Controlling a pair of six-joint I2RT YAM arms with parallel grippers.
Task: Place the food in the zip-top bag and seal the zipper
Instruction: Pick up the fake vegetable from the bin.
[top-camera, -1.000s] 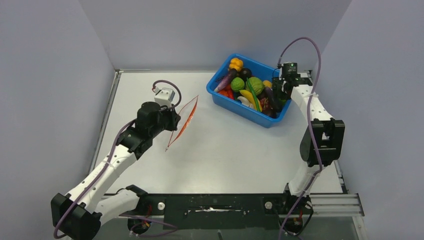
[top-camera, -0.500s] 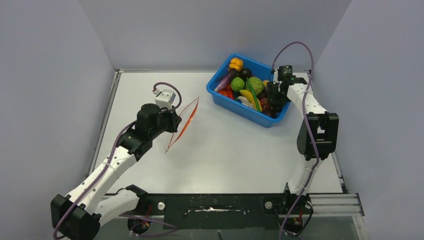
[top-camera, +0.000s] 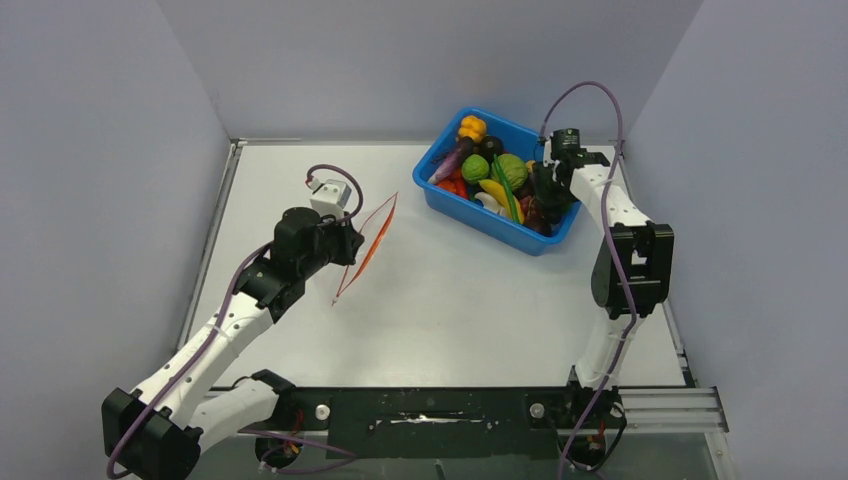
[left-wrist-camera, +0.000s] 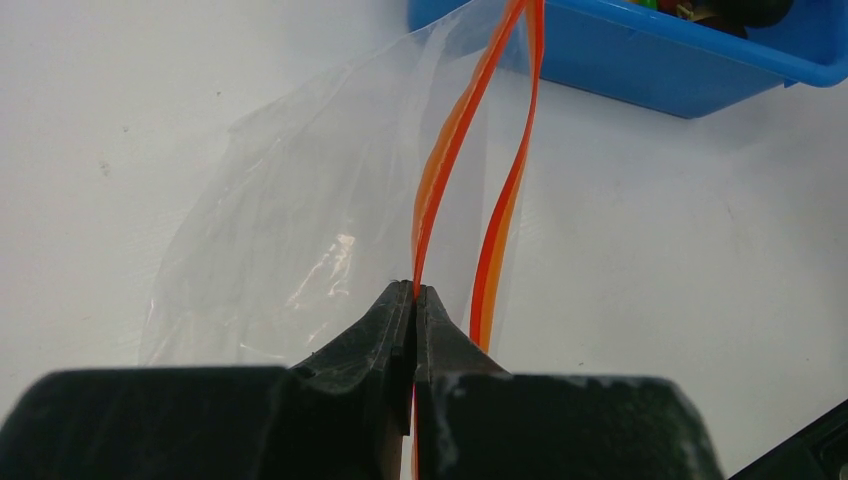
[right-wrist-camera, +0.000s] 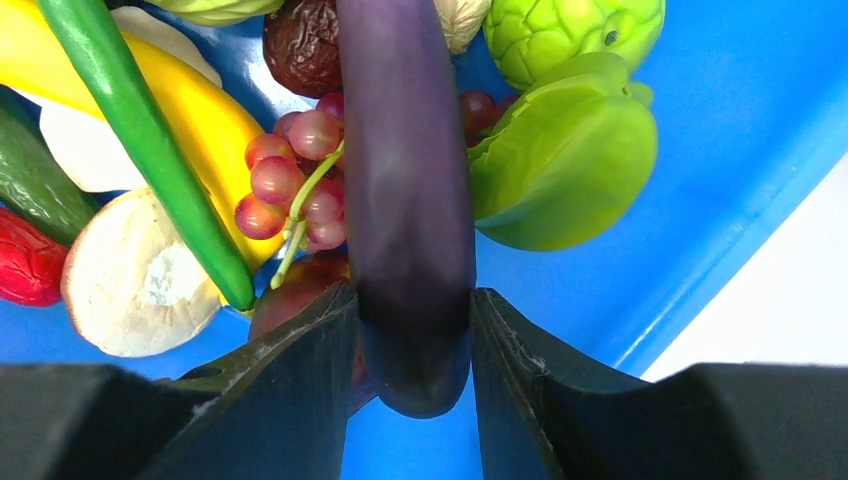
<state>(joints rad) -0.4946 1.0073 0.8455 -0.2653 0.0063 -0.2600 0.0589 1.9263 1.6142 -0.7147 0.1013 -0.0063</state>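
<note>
Left pincer (left-wrist-camera: 413, 295): stays clenched on one lip of the zipper (left-wrist-camera: 450, 160). Zip-top bag (left-wrist-camera: 300, 230) hangs above the counter (left-wrist-camera: 700, 260), mouth parted. Right pincer (right-wrist-camera: 412, 295): has narrowed onto the eggplant (right-wrist-camera: 405, 150) in the blue bin (right-wrist-camera: 720, 150). First food gripped; transfer pending.

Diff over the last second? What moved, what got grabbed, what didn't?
The right arm dipped a little lower at the right end of the blue bin. The right gripper closed in on the purple eggplant, fingers now against both sides. Unchanged: the left gripper stays shut on the zipper, holding the bag. The bin has not moved.
</note>
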